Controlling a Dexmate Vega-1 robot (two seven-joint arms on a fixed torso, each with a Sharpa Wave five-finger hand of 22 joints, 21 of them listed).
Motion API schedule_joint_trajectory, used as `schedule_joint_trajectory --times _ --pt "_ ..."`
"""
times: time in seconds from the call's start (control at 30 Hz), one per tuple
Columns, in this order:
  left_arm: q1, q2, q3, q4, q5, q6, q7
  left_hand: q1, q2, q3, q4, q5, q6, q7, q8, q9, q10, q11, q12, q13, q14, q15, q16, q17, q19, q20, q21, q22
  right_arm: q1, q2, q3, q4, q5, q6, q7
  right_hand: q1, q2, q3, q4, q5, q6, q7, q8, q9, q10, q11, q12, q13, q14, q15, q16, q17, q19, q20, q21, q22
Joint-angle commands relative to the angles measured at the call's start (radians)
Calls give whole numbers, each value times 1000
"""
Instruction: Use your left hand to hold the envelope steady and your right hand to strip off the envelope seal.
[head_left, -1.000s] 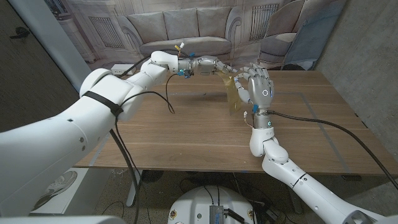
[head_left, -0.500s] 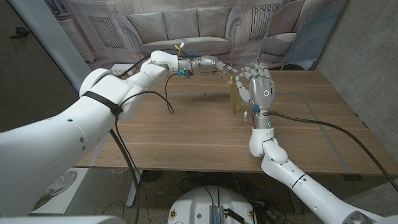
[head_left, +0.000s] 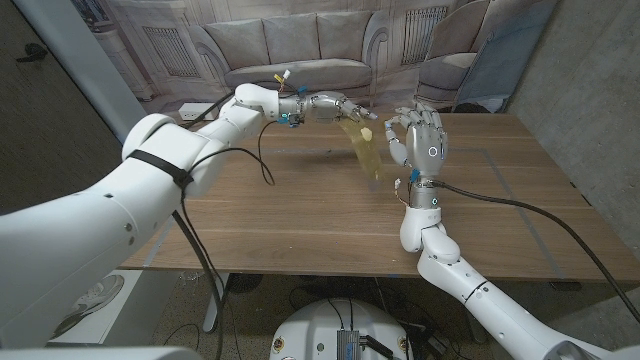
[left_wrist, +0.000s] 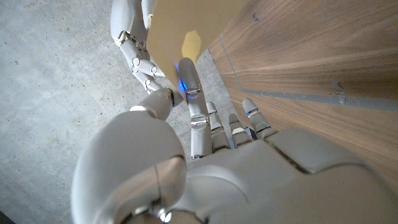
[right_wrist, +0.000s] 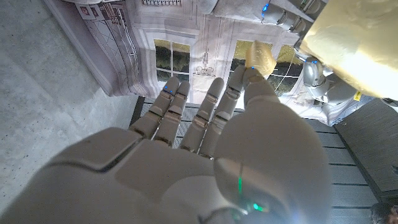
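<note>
— Envelope (head_left: 366, 151) position now versus a second ago?

— It hangs in the air above the far half of the wooden table (head_left: 300, 215), gripped at its upper end by the left hand (head_left: 335, 107). Before, it hung nearly straight down, close against the right hand (head_left: 420, 140); now its lower end swings out to the right and the whole sheet tilts, with its top pulled a little to the left.

— Has the left arm moved?

— Yes, the left hand has drawn back leftward and slightly farther away, taking the envelope's top with it. In the left wrist view its fingers (left_wrist: 189, 87) lie against the tan paper.

— And the right hand?

— It stands upright on its forearm in almost the same place, just right of the envelope. A small pale yellow piece, the seal strip (head_left: 367, 132), sits pinched at its fingertips; the right wrist view shows the same scrap (right_wrist: 258, 59) held there, with the envelope (right_wrist: 354, 43) beside it.

— Is the strip free of the envelope?

— Yes; a gap parts the two in the right wrist view.
</note>
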Motion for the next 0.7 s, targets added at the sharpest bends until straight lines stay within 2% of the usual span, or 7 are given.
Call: schedule_joint_trajectory --times 0.03,0.1,0.17,0.4,0.7 --pt "20 22 -28 -13 0 -45 -67 0 5 10 0 10 -1 -1 4 2 -1 3 8 5 -1 3 -2 3 -7 -1 5 1 -12 30 27 7 -31 18 -14 8 8 15 6 9 7 1 37 147 10 -1 6 6 6 -183 -2 5 8 -50 9 3" --pt "22 26 -27 -19 6 -60 -77 -1 5 10 0 10 -2 -3 5 3 -2 3 8 5 -1 2 -2 3 -7 -1 6 1 -12 19 20 -5 -28 8 -6 8 8 16 5 10 7 1 39 149 10 -1 6 6 7 -183 -2 5 9 -50 10 3" --pt "26 33 -23 -32 15 -80 -83 -1 4 10 0 10 0 -4 6 3 -2 3 8 5 -1 2 -2 3 -7 -1 6 1 -14 32 31 3 -45 17 -14 8 7 16 5 12 9 0 41 151 11 -1 6 7 7 -183 -2 5 9 -50 10 3" --pt "53 45 -44 -67 -8 -80 -121 -1 4 12 -1 10 0 -4 6 -1 -1 -1 9 5 -1 1 -2 4 -9 -2 8 1 -14 15 16 -16 -38 -4 -14 8 6 16 4 15 7 0 46 156 13 -1 7 9 7 -183 -3 5 9 -51 10 2" --pt "143 110 -34 -263 -31 -22 -109 -6 4 11 2 9 -3 -2 9 1 -1 0 10 6 -1 2 -1 6 -10 -2 10 1 -16 6 11 -34 -40 -13 -5 6 5 17 6 20 2 -2 53 164 18 -1 7 12 10 -182 -2 5 9 -50 11 2"
